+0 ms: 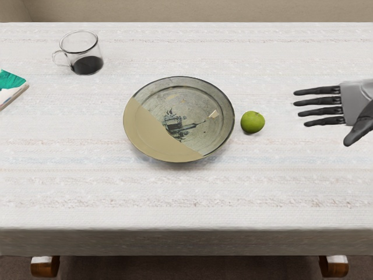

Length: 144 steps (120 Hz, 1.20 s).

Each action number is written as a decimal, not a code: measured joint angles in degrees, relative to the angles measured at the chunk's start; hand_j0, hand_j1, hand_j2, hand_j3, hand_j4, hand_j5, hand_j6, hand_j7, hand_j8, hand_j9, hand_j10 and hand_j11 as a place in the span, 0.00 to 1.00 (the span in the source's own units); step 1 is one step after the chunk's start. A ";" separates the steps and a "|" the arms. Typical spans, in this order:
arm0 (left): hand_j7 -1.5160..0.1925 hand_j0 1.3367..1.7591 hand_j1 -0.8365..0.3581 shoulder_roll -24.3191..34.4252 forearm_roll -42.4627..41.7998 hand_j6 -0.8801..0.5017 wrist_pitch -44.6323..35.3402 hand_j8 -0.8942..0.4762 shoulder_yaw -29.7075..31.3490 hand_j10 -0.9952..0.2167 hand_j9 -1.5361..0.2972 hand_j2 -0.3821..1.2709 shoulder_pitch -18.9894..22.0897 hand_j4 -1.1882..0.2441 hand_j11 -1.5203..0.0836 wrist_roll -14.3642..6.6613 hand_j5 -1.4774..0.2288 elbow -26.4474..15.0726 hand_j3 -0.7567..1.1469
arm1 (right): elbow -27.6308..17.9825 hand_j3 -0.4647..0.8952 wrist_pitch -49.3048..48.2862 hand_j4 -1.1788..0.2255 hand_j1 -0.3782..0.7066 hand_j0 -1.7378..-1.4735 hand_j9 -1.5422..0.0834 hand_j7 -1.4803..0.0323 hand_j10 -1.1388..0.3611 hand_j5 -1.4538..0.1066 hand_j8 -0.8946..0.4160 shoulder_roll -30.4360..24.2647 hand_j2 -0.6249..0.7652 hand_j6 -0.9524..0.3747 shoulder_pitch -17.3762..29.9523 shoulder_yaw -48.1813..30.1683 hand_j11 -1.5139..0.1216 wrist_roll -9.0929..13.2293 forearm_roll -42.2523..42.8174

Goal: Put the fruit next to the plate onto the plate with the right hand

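A small green fruit [252, 122] lies on the white tablecloth, just right of the plate [150, 136] and not touching it. The plate is round, grey and tan, with a dark drawing at its centre, and nothing lies on it. My right hand [326, 108] comes in from the right edge, level with the fruit and a short way to its right. Its fingers [316, 101] are stretched out flat toward the fruit, holding nothing. The left arm is out of view.
A glass mug [80, 52] with dark liquid stands at the back left. A teal and white book [10, 87] pokes in at the left edge. The table's front edge [186, 230] runs across the lower part of the view.
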State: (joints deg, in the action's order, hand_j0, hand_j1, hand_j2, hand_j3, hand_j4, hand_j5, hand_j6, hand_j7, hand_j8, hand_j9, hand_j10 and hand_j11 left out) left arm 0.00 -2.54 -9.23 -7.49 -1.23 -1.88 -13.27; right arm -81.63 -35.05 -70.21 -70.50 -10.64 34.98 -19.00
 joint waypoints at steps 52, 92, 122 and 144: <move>0.89 0.76 0.99 0.00 -0.01 0.64 0.00 0.65 0.01 0.82 0.84 0.23 0.00 0.83 0.95 -0.02 0.87 0.00 0.40 | 0.85 0.34 3.48 0.82 0.05 0.30 0.93 0.96 0.75 0.91 0.67 15.72 0.45 0.70 -25.96 14.79 0.91 0.02 18.89; 0.89 0.76 0.99 0.00 -0.01 0.64 0.00 0.65 0.02 0.82 0.84 0.23 0.00 0.83 0.95 0.01 0.87 0.00 0.40 | 2.23 0.34 41.72 0.82 0.05 0.30 0.93 0.96 0.74 0.91 0.66 43.70 0.45 0.70 -46.30 45.13 0.91 0.02 16.17; 0.89 0.76 0.99 0.00 -0.01 0.64 0.00 0.65 0.02 0.82 0.84 0.23 0.00 0.83 0.95 -0.01 0.87 0.00 0.40 | 2.12 0.34 62.45 0.82 0.05 0.30 0.93 0.96 0.74 0.91 0.66 56.15 0.45 0.70 -37.85 47.00 0.91 0.02 13.35; 0.89 0.76 0.99 0.00 -0.01 0.64 0.00 0.65 0.02 0.82 0.84 0.23 0.00 0.83 0.95 -0.01 0.87 0.00 0.40 | 2.06 0.34 67.98 0.82 0.05 0.30 0.93 0.96 0.74 0.91 0.66 58.32 0.45 0.70 -35.84 49.65 0.91 0.02 13.00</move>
State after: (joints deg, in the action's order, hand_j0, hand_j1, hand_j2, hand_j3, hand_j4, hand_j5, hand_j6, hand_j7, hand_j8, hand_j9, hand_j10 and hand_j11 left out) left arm 0.00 -2.55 -9.23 -7.47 -1.23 -1.89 -13.27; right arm -79.57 32.93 -11.89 -106.34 39.02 35.00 -6.00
